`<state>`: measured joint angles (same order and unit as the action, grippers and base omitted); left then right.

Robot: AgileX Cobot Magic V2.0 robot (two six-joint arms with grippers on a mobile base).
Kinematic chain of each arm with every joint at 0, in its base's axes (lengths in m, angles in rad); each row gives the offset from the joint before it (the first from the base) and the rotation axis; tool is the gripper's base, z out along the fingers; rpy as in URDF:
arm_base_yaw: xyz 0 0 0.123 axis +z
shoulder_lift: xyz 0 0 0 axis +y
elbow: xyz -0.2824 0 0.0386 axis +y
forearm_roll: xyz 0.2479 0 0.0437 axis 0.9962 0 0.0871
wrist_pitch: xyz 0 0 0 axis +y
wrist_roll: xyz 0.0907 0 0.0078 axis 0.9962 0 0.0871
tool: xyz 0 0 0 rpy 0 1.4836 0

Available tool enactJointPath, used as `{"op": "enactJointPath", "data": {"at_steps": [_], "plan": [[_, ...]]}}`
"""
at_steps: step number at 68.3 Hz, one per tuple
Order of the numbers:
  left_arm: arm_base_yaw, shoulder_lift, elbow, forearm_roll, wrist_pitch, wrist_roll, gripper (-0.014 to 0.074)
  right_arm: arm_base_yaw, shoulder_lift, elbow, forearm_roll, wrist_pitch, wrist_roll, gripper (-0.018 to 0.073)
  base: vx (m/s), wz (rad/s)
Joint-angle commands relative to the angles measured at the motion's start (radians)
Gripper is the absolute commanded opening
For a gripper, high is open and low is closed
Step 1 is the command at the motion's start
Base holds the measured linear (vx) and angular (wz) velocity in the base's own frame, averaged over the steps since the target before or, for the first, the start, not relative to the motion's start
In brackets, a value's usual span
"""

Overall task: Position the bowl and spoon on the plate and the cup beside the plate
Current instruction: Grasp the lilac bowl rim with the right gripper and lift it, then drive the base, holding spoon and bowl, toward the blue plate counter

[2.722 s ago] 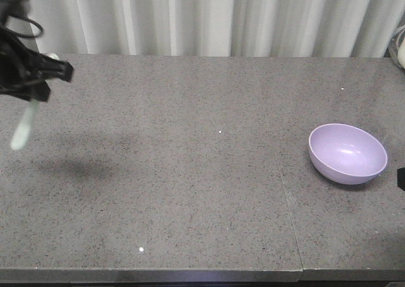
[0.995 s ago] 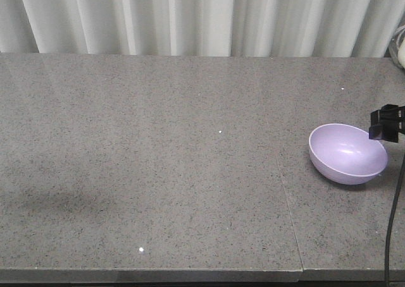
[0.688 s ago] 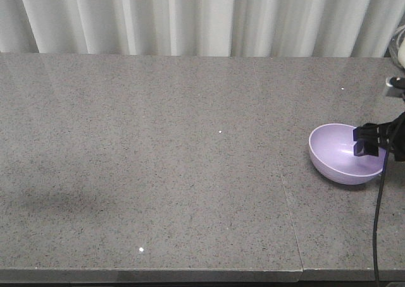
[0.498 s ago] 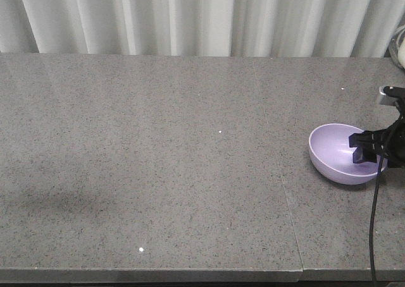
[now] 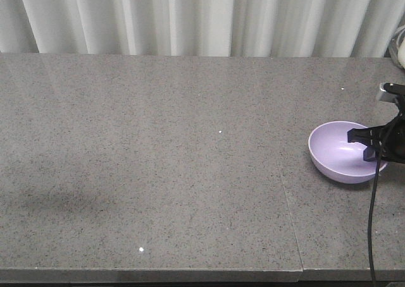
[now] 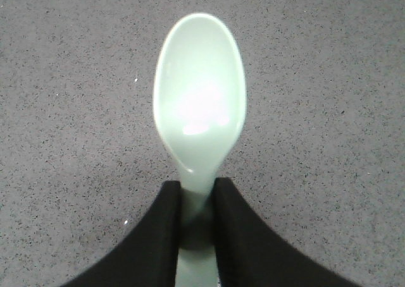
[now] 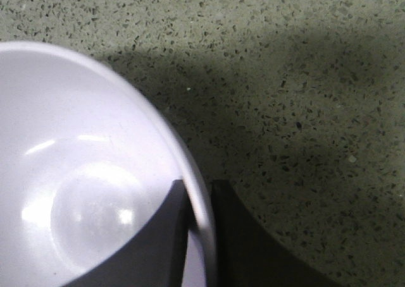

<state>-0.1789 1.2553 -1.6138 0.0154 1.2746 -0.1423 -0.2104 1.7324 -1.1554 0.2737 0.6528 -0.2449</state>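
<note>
Fingers [image 7: 253, 249] of the right gripper [image 7: 201, 197] are pinched on the rim of the bowl [image 5: 337, 149], one black finger inside the wall and the other outside it, with the thin rim running between them. The bowl is at the right end of the worktop [image 5: 190, 173], near its right edge and about midway between front and back; the front view does not show whether its base touches the surface. It is a smooth, deep, lavender-purple bowl with a glossy inside, soft bright patches near the bottom and a paler line along the rim. A thin black cable [image 5: 373, 224] hangs from the right gripper down past the bowl.

The left gripper [image 6: 196, 201] is out of the front view; its own wrist view shows its two dark fingers closed on the spoon [image 6: 199, 110] at the neck, just below the scoop. The spoon is pale mint-green plastic — an oval scoop facing the camera with a white glare in its middle, narrowing to a flat handle that passes down between the fingers. It hangs over bare speckled grey worktop. A white pleated curtain [image 5: 190, 15] runs behind the worktop.
</note>
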Motion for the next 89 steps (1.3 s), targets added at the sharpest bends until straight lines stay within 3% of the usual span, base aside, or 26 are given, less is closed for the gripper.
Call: {"op": "enactJointPath", "data": {"at_steps": [1, 57, 89], "plan": [[-0.005, -0.024, -0.026, -0.004, -0.044, -0.003, -0.0006, -0.003, -0.074, -0.021, -0.018, -0.01, -0.015, -0.001, 0.0, 0.0], [-0.005, -0.024, -0.026, -0.004, -0.044, -0.003, -0.0006, -0.003, -0.765, -0.021, -0.036, 0.297, -0.028, -0.0006, 0.0, 0.0], [-0.005, -0.024, -0.026, -0.004, -0.044, -0.003, -0.0006, -0.003, -0.843, -0.021, -0.046, 0.308, -0.028, -0.0006, 0.0, 0.0]]}}
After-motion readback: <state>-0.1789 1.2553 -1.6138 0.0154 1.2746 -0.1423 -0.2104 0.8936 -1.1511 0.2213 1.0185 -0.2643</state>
